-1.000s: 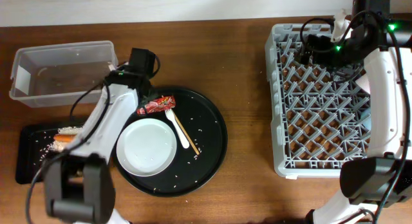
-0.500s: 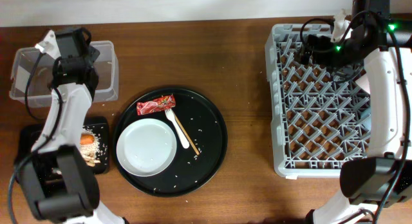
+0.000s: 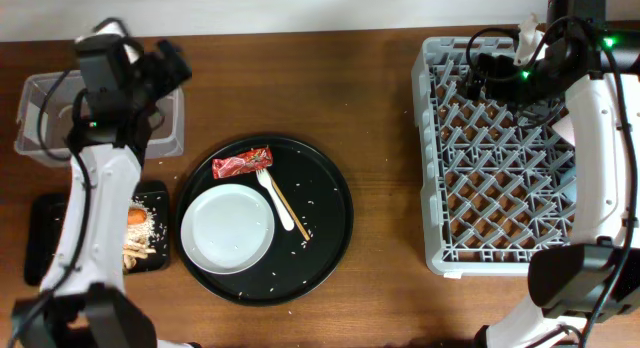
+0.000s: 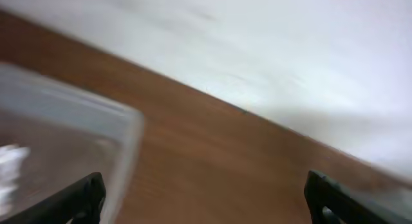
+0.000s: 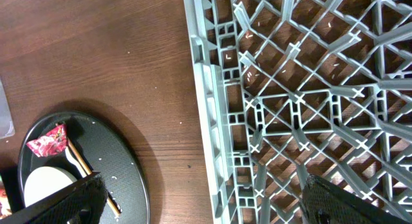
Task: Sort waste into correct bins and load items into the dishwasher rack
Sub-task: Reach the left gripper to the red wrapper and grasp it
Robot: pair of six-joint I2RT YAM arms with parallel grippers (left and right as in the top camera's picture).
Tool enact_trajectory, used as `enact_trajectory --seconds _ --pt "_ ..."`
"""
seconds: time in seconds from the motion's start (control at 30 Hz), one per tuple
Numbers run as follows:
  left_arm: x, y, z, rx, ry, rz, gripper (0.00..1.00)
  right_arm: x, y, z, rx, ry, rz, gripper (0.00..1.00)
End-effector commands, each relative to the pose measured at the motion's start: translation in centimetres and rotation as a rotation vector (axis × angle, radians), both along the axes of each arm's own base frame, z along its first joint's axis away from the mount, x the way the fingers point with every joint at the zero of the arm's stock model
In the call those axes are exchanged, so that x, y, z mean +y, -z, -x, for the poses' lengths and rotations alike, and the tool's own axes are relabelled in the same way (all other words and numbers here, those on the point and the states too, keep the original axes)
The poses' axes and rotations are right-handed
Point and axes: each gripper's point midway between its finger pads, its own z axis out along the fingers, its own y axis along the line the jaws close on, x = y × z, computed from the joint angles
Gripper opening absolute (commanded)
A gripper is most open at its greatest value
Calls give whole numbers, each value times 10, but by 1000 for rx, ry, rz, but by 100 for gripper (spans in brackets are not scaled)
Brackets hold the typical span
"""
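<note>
Nearest, the pale grey-white round plate [image 3: 227,228] and the red shiny snack wrapper [image 3: 241,164] lie on the round black tray [image 3: 322,238] (wrapper not yet binned). Beyond them, the left gripper [image 4: 209,201], spread and empty, has swung away to the far corner of the clear plastic rectangular tub [image 3: 40,128]. The right gripper [image 5: 199,198] hangs spread over the grey lattice rack [image 3: 425,158].

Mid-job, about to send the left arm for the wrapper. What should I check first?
1. Left gripper open, nothing between its fingers: ok.
2. Red snack wrapper uncovered on round black tray: ok.
3. Fork head apart from the wrapper: cannot tell.
4. Clear tub has no lid: ok.
5. Right gripper open over dishwasher rack, away from the tray: ok.
</note>
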Motion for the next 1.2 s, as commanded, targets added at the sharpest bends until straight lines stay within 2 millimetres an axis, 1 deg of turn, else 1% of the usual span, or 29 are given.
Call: enact_trajectory --seconds 0.0,0.03,0.07,0.1,0.13,0.17,0.23,0.27,0.3,0.33,0.37,0.43,0.5,0.53,0.57,0.6,0.63,0.67,0.77,0.87,0.9,0.97,1.07,1.13,1.17 --pt "-95 14 24 39 460 -168 95 -3 -3 -1 -8 9 11 99" --pt "-117 27 36 75 580 -260 95 -3 -3 -1 -8 9 11 99" --pt "-133 39 47 104 681 -331 95 -3 -3 -1 -8 9 11 99" --pt "-153 56 63 150 804 -403 96 -3 -3 -1 -8 9 11 99" --pt "-162 66 69 176 844 -437 96 -3 -3 -1 -8 9 11 99" --pt "-166 77 69 217 828 -478 96 -3 -3 -1 -8 9 11 99" --pt "-159 91 65 302 686 -451 96 -3 -3 -1 -8 9 11 99" --pt "-160 103 69 356 649 -429 96 -3 -3 -1 -8 9 11 99" --pt "-162 112 73 389 652 -421 96 -3 -3 -1 -8 9 11 99" --pt "-163 119 77 419 663 -421 92 -3 -3 -1 -8 10 12 99" --pt "-165 130 85 468 680 -424 91 -3 -3 -1 -8 9 11 99" --pt "-166 155 93 555 689 -460 89 -3 -3 -1 -8 9 11 99" --pt "-165 180 95 625 651 -494 89 -3 -3 -1 -8 9 11 99" --pt "-161 188 94 650 612 -523 89 -3 -3 -1 -8 10 12 99" --pt "-157 192 93 665 568 -549 89 -3 -3 -1 -8 9 11 99" --pt "-155 196 92 672 547 -580 83 -3 -3 -1 -8 9 11 99" --pt "-154 199 91 677 541 -596 81 -3 -3 -1 -8 9 11 98" --pt "-148 206 91 697 522 -625 81 -3 -3 -1 -8 10 11 99" --pt "-144 232 93 755 524 -646 81 -3 -3 -1 -8 9 11 99" --pt "-145 242 88 755 516 -649 80 -3 -3 -1 -8 9 11 99" --pt "-145 243 87 749 514 -649 79 -3 -3 -1 -8 9 11 99" --pt "-137 239 80 735 460 -687 77 -3 -3 -1 -8 10 12 99" --pt "-138 239 79 726 457 -687 75 -3 -3 -1 -9 9 11 99" --pt "-136 239 77 720 448 -691 69 -3 -3 -1 -8 9 11 99" --pt "-135 239 76 721 447 -690 68 -3 -3 -1 -8 9 11 99"
